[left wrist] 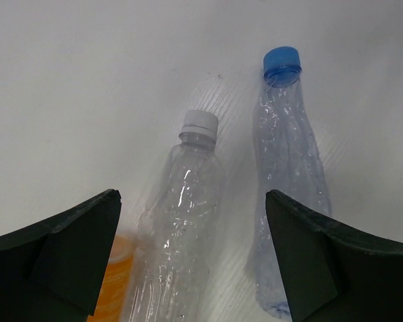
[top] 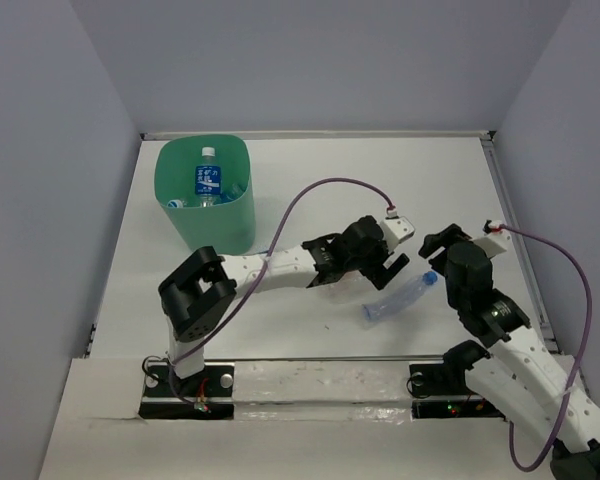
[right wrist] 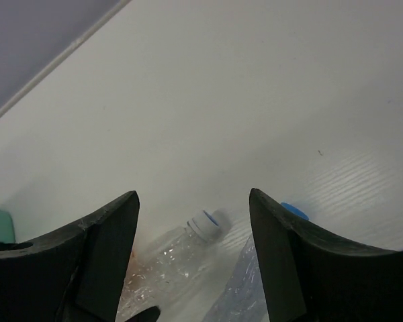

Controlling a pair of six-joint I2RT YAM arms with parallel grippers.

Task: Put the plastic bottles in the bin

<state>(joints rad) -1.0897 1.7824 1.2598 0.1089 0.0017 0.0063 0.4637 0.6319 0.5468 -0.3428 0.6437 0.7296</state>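
A: Holding anything?
B: No. My left gripper gapes wide over a clear white-capped plastic bottle, beside a crumpled blue-capped bottle. My right gripper is parted, empty. The mint-green plastic bin holds a blue-labelled bottle.

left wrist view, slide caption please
Open left end effector over white-capped bottle, blue-capped bottle and orange bottle on the table

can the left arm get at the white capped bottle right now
Probably yes: the left gripper hangs open over the white-capped bottle, which lies uncovered between its fingers. The blue-capped bottle and an orange bottle lie close on either side and may crowd it.
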